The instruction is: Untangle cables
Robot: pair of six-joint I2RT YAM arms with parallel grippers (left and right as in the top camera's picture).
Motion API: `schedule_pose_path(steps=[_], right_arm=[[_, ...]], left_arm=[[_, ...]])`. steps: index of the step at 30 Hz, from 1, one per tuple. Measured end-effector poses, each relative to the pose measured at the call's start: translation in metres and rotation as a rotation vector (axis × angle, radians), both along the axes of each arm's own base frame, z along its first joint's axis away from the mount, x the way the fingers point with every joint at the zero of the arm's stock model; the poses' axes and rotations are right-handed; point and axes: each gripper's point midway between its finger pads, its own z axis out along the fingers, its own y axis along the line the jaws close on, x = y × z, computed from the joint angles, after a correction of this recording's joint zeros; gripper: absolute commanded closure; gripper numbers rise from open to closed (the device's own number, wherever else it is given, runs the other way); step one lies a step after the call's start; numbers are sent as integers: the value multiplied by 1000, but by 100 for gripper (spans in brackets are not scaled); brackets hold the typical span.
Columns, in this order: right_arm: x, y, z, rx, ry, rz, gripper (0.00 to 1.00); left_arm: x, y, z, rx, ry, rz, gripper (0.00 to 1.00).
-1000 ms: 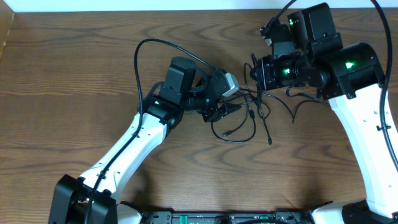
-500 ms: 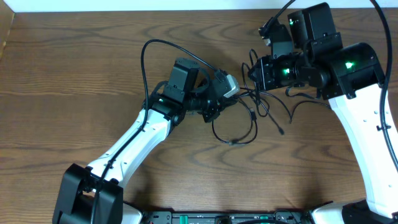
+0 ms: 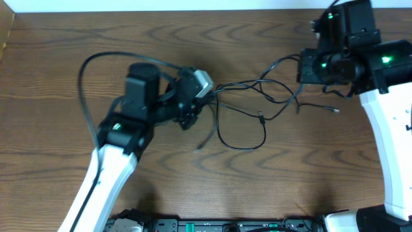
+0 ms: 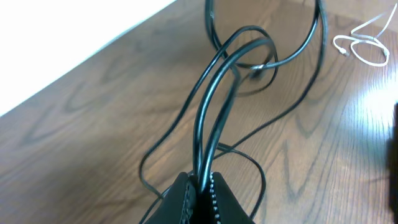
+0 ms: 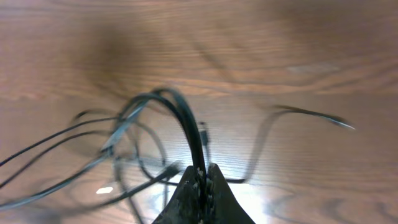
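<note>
Left jaws: pressed together on two black strands of the cables (image 3: 257,96), which come straight out from between the tips in the left wrist view (image 4: 211,106). These jaws sit left of desk centre, towards the far edge.

From there the cables run rightward to the right jaws, long axis roughly parallel to the far edge of the desk (image 3: 64,38) and rising slightly towards the far right corner. Strands are spread out, crossing near the middle. One black loop (image 3: 241,138) sags from the run towards the near edge and lies flat on the wood. A small plug (image 3: 261,117) lies just inside that loop. A blurred loose end (image 3: 201,143) points to the near left. Another thin loose end (image 3: 325,108) lies near the right edge, tip pointing right. A thin white cord (image 4: 367,46) shows coiled only in the left wrist view, apart from the black strands.

Right jaws: closed tight on a few black strands (image 5: 180,118) that arch up out of the tips, near the far right corner.

A thick black lead (image 3: 87,71) arcs off the left arm (image 3: 122,154).

Surface: dark brown wood-grain desk, with a white wall strip (image 3: 193,5) along the far edge.
</note>
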Motion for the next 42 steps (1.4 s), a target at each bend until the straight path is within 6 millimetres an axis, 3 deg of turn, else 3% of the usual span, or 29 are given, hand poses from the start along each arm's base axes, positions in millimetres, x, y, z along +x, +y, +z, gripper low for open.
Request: schedule_pose_path(steps=[6, 11, 13, 20, 24, 26, 31, 37, 42], right_arm=[[4, -35, -3, -49, 7, -99, 99], [4, -62, -15, -89, 37, -179, 99], [4, -82, -23, -123, 53, -236, 99], [-2, -137, -72, -178, 140, -389, 99], [-9, -145, -101, -175, 193, -412, 99], [-11, -139, -110, -150, 212, -393, 99], [-9, -99, -114, -23, 218, -180, 66], [-15, -14, -106, 128, 195, 155, 60], [-24, 38, -101, 169, 191, 268, 57]], left_arm=[[-21, 24, 28, -14, -49, 54, 92], [-27, 46, 40, -19, -72, 119, 92], [-27, 60, 45, -20, -85, 168, 92], [-31, 108, 60, -16, -132, 341, 92], [-28, 130, 66, -41, -128, 442, 92], [-25, 136, 68, -58, -120, 467, 92], [-23, 132, 82, -117, -150, 434, 92], [-22, 126, 98, -202, -155, 415, 92], [-25, 121, 101, -243, -124, 397, 92]])
